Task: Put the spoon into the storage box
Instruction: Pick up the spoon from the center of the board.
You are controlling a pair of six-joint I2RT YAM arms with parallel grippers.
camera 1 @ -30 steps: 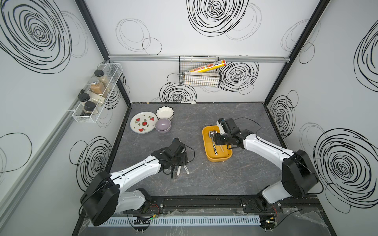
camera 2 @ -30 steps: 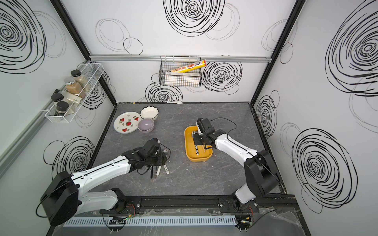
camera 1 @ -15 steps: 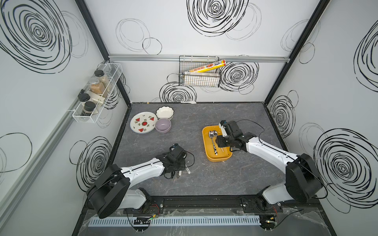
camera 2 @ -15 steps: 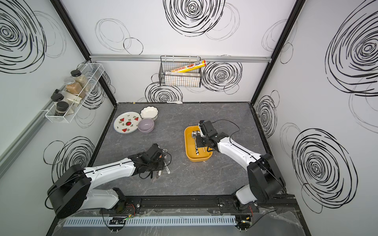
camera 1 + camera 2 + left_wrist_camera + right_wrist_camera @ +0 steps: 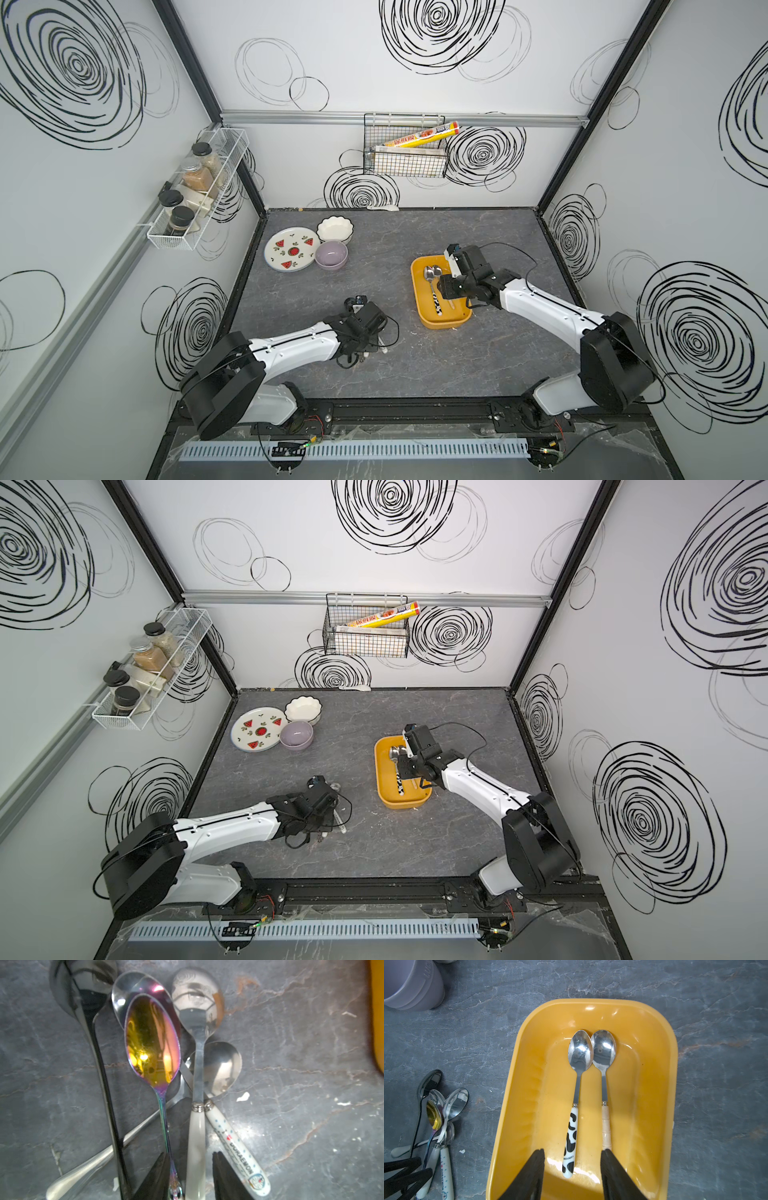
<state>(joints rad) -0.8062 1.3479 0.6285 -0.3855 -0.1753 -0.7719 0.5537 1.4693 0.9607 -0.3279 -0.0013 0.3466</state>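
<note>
Several spoons lie in a pile (image 5: 152, 1043) on the grey table at front left. My left gripper (image 5: 190, 1154) is down over their handles, largely hidden under its wrist in both top views (image 5: 362, 350) (image 5: 325, 828). One of its fingers (image 5: 160, 1169) touches the iridescent spoon's thin handle. The pearl-handled spoon (image 5: 196, 1142) lies between the jaws, with a gap left to the other finger. The yellow-orange storage box (image 5: 521, 1105) (image 5: 442, 323) (image 5: 401, 803) holds a cow-patterned spoon (image 5: 571, 1136) and a beige-handled spoon (image 5: 603, 1049). My right gripper (image 5: 572, 1150) (image 5: 446, 289) hangs open over the box.
A Doraemon spoon (image 5: 220, 1068), a black spoon (image 5: 83, 991) and a plain steel one (image 5: 128, 987) share the pile. A purple bowl (image 5: 331, 254), white bowl (image 5: 335, 229) and watermelon plate (image 5: 291, 249) stand at back left. A wire basket (image 5: 405, 153) and spice rack (image 5: 195, 187) hang on the walls.
My left gripper has come down and toward the front onto the spoon handles, and its jaws have narrowed. My right gripper has barely shifted above the box.
</note>
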